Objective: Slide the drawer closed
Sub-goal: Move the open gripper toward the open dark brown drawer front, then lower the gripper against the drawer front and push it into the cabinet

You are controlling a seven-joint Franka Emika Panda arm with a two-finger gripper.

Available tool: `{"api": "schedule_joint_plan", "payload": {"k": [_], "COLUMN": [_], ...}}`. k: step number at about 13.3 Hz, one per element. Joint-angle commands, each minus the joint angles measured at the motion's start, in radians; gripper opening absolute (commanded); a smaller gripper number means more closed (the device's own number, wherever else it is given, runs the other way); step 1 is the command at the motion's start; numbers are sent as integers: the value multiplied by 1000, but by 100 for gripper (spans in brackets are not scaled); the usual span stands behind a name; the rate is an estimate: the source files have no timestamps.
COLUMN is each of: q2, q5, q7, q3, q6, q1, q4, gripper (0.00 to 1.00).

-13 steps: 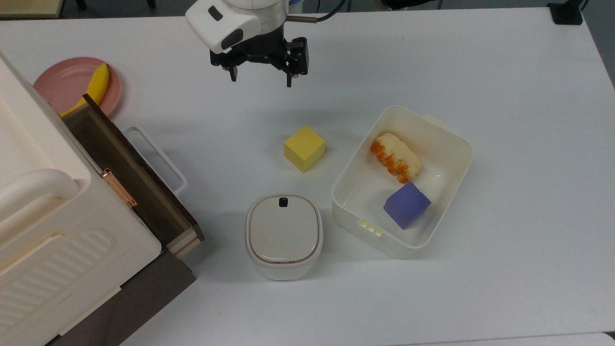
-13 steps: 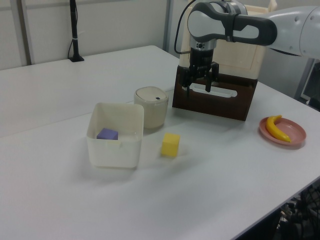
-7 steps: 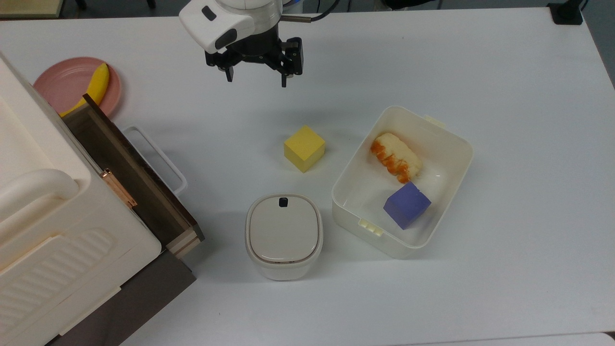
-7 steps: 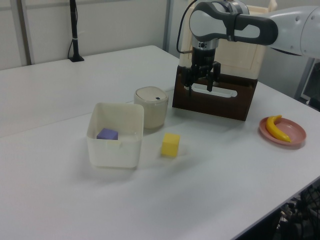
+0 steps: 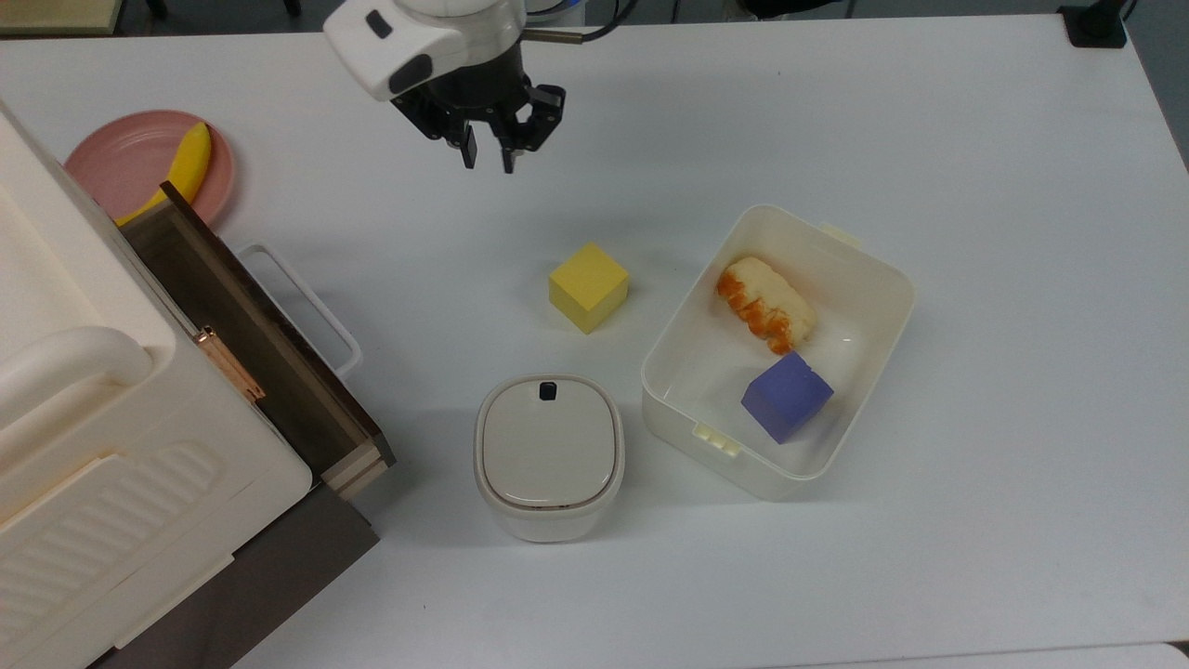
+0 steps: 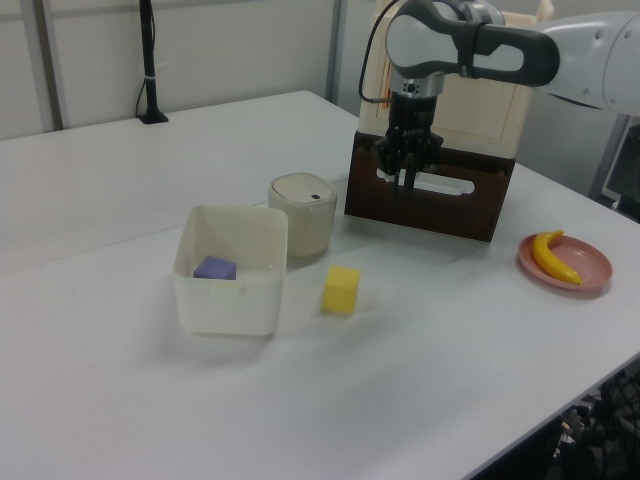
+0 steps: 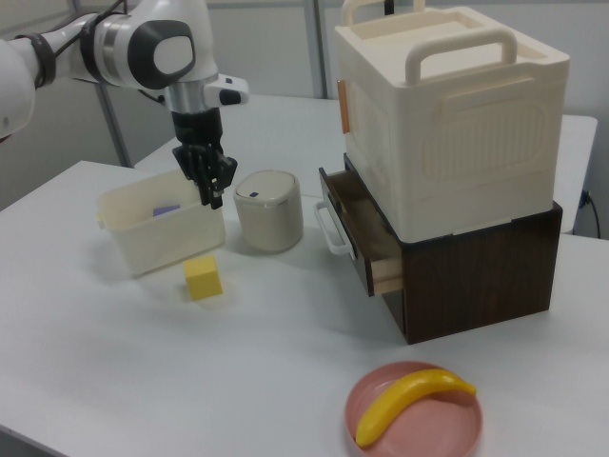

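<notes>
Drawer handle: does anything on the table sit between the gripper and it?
Nothing visible does. In the top view the gripper hangs over bare table, and the stretch down to the drawer and its white handle holds nothing. The yellow cube and lidded canister lie off towards the top view's right.

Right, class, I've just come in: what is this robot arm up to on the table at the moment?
The arm's gripper hangs above the white table, holding nothing, its fingers drawn close together. The drawer with the white loop handle stands partly pulled out of the cabinet, and nothing touches it yet. Nearby sit a yellow cube, a lidded cream canister and an open white container.
</notes>
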Motion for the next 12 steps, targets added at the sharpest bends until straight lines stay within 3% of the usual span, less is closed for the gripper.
{"api": "schedule_joint_plan", "payload": {"k": [1,6,12], "q2": [2,102,191], "q5": [25,1,-64], "q7": [209,375,466], "q3": [-52,-78,-80], "q6": [95,186,338], "q1": [4,-3,-49], "q4": [-17,6,6], "gripper": [2,2,2]}}
